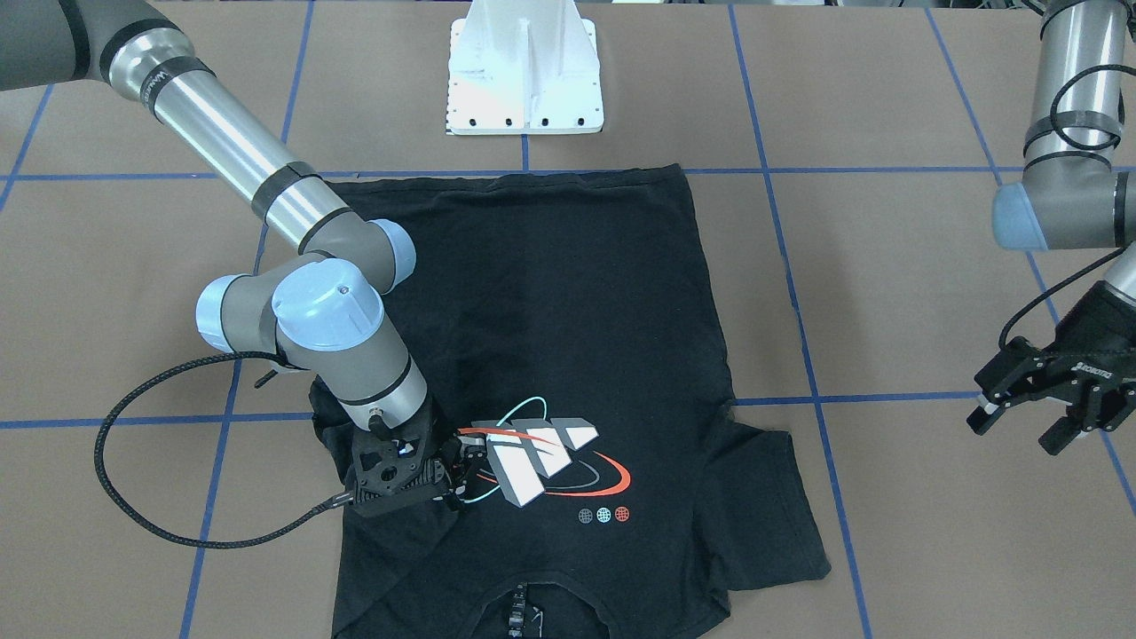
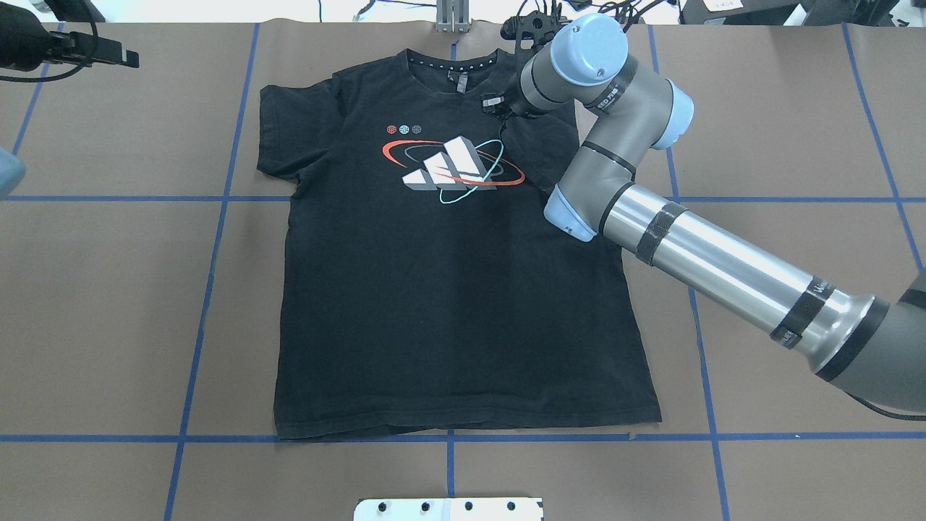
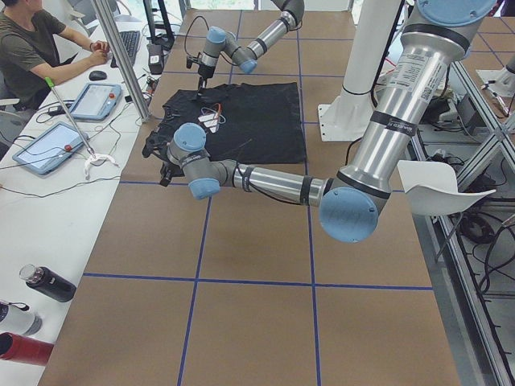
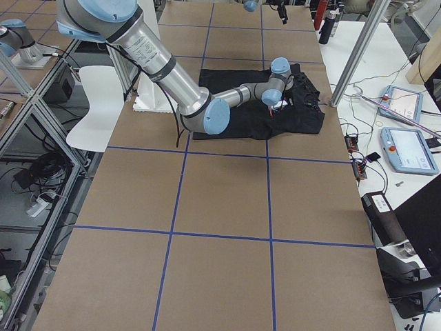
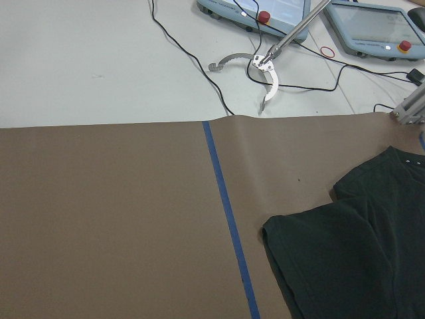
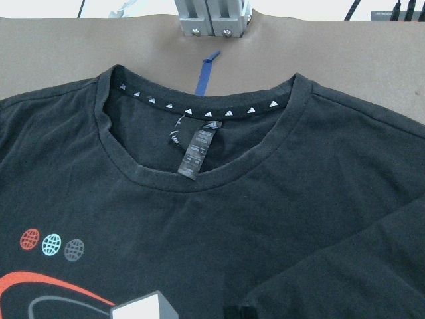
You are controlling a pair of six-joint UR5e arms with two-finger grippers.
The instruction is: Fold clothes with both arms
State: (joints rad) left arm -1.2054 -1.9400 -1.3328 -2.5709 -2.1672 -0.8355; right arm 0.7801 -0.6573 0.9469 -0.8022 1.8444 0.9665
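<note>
Table (image 2: 108,289): covered in brown paper and marked off in squares with blue tape; a white pedestal (image 1: 525,80) stands at the robot's edge.

T-shirt (image 2: 448,304): black, lying front up near the middle of the table, with the hem toward the pedestal and the collar toward the far edge. The sleeve on the robot's left is spread flat. The sleeve on the robot's right is bunched and drawn in toward the chest.

Right arm (image 2: 709,260): reaches across the shirt's right shoulder.

Left arm (image 1: 1065,133): stands off to the side, well apart from the shirt.

Right gripper (image 1: 448,475): pointed down onto the bunched sleeve, just beside the logo (image 2: 452,168). Whether its jaws pinch the cloth cannot be told.

Left gripper (image 1: 1016,433): fingers spread wide with nothing between them, over bare paper.

Collar label (image 6: 196,153): hangs inside the neckline, which is trimmed with a row of small white marks.
</note>
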